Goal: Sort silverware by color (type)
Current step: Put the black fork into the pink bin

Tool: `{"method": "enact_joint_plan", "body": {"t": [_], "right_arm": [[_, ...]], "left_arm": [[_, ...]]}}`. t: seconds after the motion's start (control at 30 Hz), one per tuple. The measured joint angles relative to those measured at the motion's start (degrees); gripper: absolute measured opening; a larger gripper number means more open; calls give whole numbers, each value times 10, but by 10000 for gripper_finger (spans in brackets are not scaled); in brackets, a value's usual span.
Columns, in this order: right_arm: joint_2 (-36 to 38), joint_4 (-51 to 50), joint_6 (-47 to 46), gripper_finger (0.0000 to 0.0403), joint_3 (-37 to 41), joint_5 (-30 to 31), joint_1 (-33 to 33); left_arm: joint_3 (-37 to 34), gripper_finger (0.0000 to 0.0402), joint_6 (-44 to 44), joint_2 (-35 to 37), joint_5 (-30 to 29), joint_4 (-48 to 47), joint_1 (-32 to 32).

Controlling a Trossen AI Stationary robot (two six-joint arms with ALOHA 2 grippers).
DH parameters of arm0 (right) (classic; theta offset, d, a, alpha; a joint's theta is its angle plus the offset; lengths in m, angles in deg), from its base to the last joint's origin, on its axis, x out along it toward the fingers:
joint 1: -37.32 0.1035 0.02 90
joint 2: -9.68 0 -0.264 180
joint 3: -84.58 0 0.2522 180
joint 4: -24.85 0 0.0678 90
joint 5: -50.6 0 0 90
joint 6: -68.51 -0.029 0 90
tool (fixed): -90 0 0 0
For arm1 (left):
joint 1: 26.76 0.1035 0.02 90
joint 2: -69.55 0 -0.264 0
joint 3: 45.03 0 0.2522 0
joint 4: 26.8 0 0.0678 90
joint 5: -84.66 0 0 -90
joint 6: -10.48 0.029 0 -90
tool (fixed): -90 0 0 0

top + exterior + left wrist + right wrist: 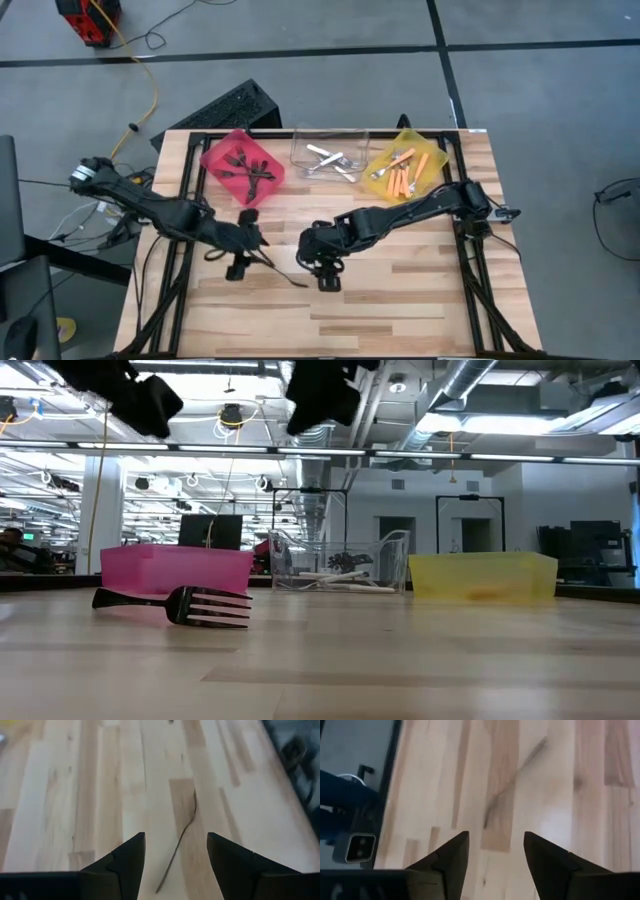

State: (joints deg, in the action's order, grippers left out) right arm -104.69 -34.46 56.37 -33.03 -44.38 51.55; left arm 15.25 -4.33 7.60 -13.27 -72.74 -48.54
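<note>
One black fork (pixel 285 271) lies flat on the wooden table between my two grippers; in the low view the black fork (pixel 178 604) rests on its handle and tine tips. My left gripper (pixel 238 266) hovers open just left of it, and the fork (pixel 181 840) shows ahead of the open left gripper (pixel 175 837). My right gripper (pixel 328 276) hovers open just right of the fork, which shows as a dark line (pixel 516 774) beyond the open right gripper (pixel 496 835). Black forks lie in the red bin (pixel 214 156), silver ones in the clear bin (pixel 298 150), orange-handled ones in the yellow bin (pixel 428 142).
The three bins stand in a row along the table's far edge; in the low view they are the red bin (pixel 150 568), clear bin (pixel 390 555) and yellow bin (pixel 485 575). Bare wood lies on the near half of the table (pixel 400 310). Black frame rails run along both sides.
</note>
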Motion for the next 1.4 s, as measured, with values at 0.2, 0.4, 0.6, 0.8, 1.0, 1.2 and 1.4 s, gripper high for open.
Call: {"method": "enact_joint_plan", "body": {"t": [0.2,0.4,0.6,0.8,1.0,1.2,1.4], "right_arm": [[-4,2,21,212,-1,1,13],[-4,1,17,212,-1,3,19],[-4,-27,-5,212,-1,4,26],[-4,-45,-19,212,-1,5,32],[-4,-56,-25,211,-1,6,33],[-4,-71,-31,211,-1,24,32],[-4,-81,-32,211,-1,25,29]], "left_arm": [[0,197,86,-79,-4,39,-8],[-1,197,106,-161,1,74,-8],[-1,197,122,-212,25,106,-8],[-53,197,107,-218,45,196,-11],[-109,197,91,-215,14,254,-33],[-147,197,98,-215,-31,334,-39],[-198,197,84,-215,-29,430,-39]]}}
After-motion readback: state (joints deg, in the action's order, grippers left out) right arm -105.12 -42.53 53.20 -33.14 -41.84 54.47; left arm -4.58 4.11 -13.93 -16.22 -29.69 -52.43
